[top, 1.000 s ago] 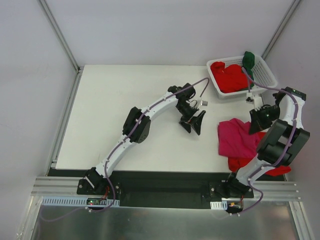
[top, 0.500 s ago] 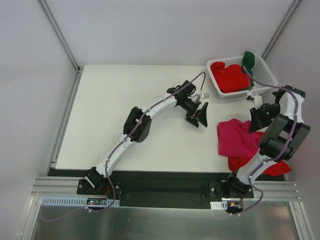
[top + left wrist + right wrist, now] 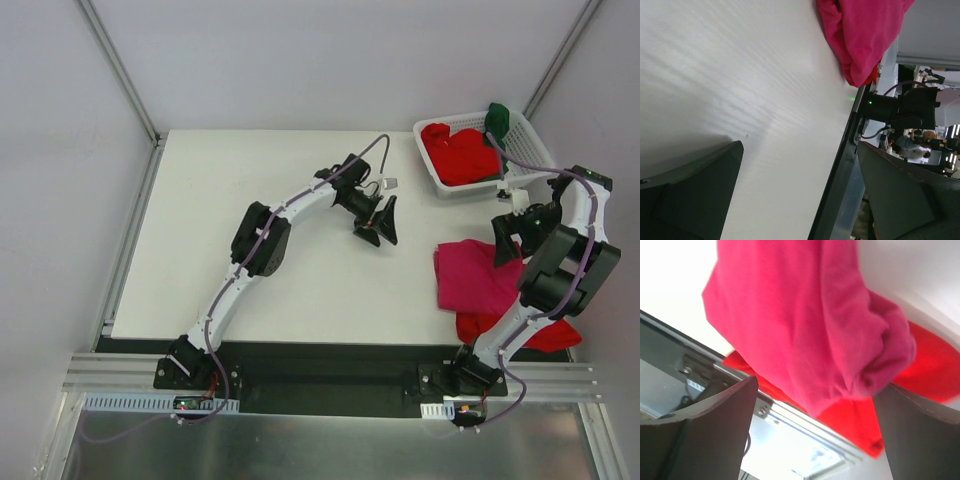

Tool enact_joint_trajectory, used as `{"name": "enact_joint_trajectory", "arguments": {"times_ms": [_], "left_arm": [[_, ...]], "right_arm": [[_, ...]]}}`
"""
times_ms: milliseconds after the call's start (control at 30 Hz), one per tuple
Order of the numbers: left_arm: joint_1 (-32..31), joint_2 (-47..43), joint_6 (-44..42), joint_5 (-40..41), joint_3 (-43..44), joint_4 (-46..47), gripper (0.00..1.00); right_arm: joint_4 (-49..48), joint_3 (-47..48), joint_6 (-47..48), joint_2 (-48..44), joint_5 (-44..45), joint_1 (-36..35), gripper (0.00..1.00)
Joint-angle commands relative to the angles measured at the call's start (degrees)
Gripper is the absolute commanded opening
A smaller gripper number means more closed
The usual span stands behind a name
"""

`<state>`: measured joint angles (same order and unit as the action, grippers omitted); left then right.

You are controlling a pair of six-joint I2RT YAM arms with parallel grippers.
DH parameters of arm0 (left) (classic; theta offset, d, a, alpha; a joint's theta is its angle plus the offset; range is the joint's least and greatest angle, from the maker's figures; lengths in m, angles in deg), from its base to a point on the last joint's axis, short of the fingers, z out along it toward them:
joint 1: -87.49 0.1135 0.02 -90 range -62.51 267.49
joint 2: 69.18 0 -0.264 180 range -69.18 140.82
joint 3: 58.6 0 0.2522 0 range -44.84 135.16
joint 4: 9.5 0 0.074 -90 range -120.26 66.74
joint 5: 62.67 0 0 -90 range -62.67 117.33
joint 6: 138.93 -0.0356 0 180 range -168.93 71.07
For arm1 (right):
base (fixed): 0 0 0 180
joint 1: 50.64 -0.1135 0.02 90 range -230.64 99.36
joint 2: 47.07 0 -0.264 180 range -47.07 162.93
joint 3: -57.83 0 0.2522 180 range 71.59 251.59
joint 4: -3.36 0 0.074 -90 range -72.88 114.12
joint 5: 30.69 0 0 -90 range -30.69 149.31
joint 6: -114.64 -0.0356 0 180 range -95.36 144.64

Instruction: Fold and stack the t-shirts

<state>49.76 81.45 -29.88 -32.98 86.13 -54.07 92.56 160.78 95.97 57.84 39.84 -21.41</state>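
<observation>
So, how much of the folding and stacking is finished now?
Little looks done: a pink shirt lies bunched on a red shirt near the table edge, not neatly folded. In hand: nothing; the right tool above it and the left tool are open, empty. Left: the red shirts in the basket, the green shirt on its rim.

The left gripper (image 3: 380,230) hovers, jaws spread, over the white table (image 3: 220,220). The right gripper (image 3: 510,246) hangs above the far right edge of a crumpled magenta t-shirt (image 3: 468,278), which overlaps a red t-shirt (image 3: 478,326). A white basket (image 3: 530,140) holds more red shirts (image 3: 458,152), with a dark green shirt (image 3: 497,120) over its rim.
</observation>
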Motion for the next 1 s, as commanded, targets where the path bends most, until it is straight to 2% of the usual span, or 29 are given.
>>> {"name": "enact_joint_trajectory", "arguments": {"times_ms": [0, 100, 233, 667, 967], "left_arm": [[2.05, -8.49, -5.15, 1.86, -2.04, -2.85, 0.99], [2.93, -11.04, -8.05, 4.05, -3.44, -5.48, 0.99], [4.6, -13.16, -11.39, 6.69, -3.8, -8.12, 0.99], [7.68, -17.65, -16.94, 11.97, -4.59, -12.35, 0.99], [9.35, -19.4, -18.52, 13.38, -4.77, -14.01, 0.99]], "right_arm": [[10.96, 4.32, -1.02, -2.95, 8.46, 0.65, 0.96], [10.95, 3.9, -0.67, -3.12, 11.89, 1.0, 0.96], [8.95, -2.34, -1.28, -3.91, 21.72, 1.0, 0.96], [3.49, -15.79, -4.44, -4.71, 24.47, -0.41, 0.96], [-1.34, -13.07, -8.66, 4.43, 20.17, -0.23, 0.96]]}}
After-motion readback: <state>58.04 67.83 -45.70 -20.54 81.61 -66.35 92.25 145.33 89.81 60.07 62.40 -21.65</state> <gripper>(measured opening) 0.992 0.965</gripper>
